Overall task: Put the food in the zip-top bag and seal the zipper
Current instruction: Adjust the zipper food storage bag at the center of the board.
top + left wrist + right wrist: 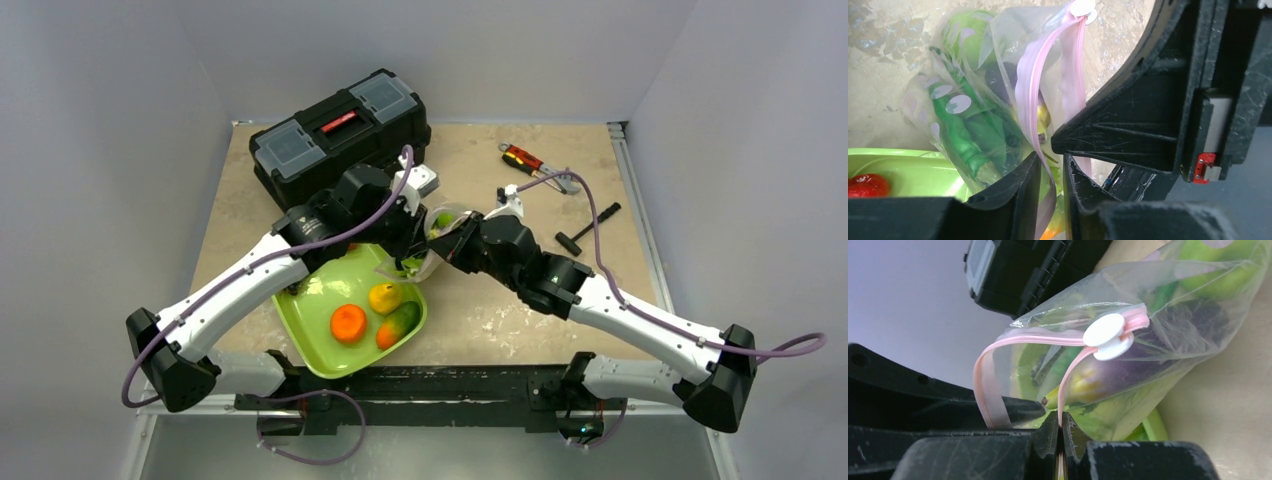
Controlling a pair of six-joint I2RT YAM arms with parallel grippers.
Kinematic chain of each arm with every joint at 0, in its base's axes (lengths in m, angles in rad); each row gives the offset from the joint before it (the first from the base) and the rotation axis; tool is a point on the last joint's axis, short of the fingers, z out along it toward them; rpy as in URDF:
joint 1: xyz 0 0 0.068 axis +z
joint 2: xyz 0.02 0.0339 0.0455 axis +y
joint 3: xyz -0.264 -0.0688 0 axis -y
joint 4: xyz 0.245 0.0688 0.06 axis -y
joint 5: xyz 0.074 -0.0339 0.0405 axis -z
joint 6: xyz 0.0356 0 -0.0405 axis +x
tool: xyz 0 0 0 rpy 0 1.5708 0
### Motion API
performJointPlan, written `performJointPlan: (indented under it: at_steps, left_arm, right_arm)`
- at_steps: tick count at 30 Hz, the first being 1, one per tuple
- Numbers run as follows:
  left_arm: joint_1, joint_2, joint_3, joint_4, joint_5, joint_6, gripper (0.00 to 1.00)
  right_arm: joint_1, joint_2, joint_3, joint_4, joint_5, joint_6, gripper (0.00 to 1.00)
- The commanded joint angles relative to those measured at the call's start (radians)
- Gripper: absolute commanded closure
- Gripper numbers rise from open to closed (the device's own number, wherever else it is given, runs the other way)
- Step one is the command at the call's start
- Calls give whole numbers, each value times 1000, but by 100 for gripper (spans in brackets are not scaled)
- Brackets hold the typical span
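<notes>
The zip-top bag (437, 232) hangs between my two grippers over the far corner of the lime-green tray (300, 318), its mouth spread apart. Inside it are green beans (965, 132), a green apple (968, 35) and a purple eggplant (1178, 322). The pink zipper (1023, 338) carries a white slider (1108, 335) at one end. My right gripper (1061, 427) is shut on one lip of the zipper. The other lip (1028, 100) runs loosely through the narrow gap of my left gripper (1052, 187), which is slightly open. More food lies in the tray: an orange (348, 322) and a yellow fruit (385, 297).
A black toolbox (340, 135) stands at the back left, close behind the left arm. Red-handled pliers (522, 157) and a black hand tool (585, 228) lie at the back right. A red-and-green fruit (400, 322) sits at the tray's right corner.
</notes>
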Motion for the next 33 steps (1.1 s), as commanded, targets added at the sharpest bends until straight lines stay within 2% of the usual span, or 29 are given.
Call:
performJointPlan:
  at_steps: [1,5,9,13,16,18,20,23,24,26,27,28,29,30,33]
  left_arm:
    - [-19,-39,-11,60,-13,36,71]
    - [-36,-40,-16,65,-31,46,49]
    - [-69,-39,-17,59,-91,67,44]
    - [-106,-36,-25,58,-200,105,43]
    - [-138,-22,-24,49,-331,123,53]
    - [-142,-8,-19,39,-389,116,65]
    - [-143,6,-8,22,-438,109,82]
    - [-143,23,6,3,-475,109,94]
    - [-143,23,6,3,-481,108,100]
    - [-143,21,3,4,-490,106,100]
    - [-143,18,1,6,-493,106,100]
    - [-143,16,-1,5,-495,108,100]
    - [-143,12,-2,5,-494,109,100]
    - [-142,6,-3,4,-488,111,100]
    - [-141,-14,-14,17,-444,116,100]
  right_arm:
    - [-6,-5,49,154,41,158,100]
    - [-6,19,75,135,70,182,100]
    - [-6,51,110,100,68,221,100]
    - [-6,55,116,89,73,253,100]
    - [-6,44,119,90,66,270,100]
    - [-6,39,119,90,69,270,98]
    - [-6,37,114,91,74,272,96]
    - [-6,36,111,104,75,264,92]
    - [-6,37,111,116,72,254,90]
    - [-6,37,121,121,79,213,80]
    - [-6,33,130,108,93,185,71]
    - [-6,21,136,95,107,125,54]
    - [-7,10,138,88,127,85,48]
    - [-10,-11,134,76,147,30,36]
    - [-18,-120,85,50,193,-183,25]
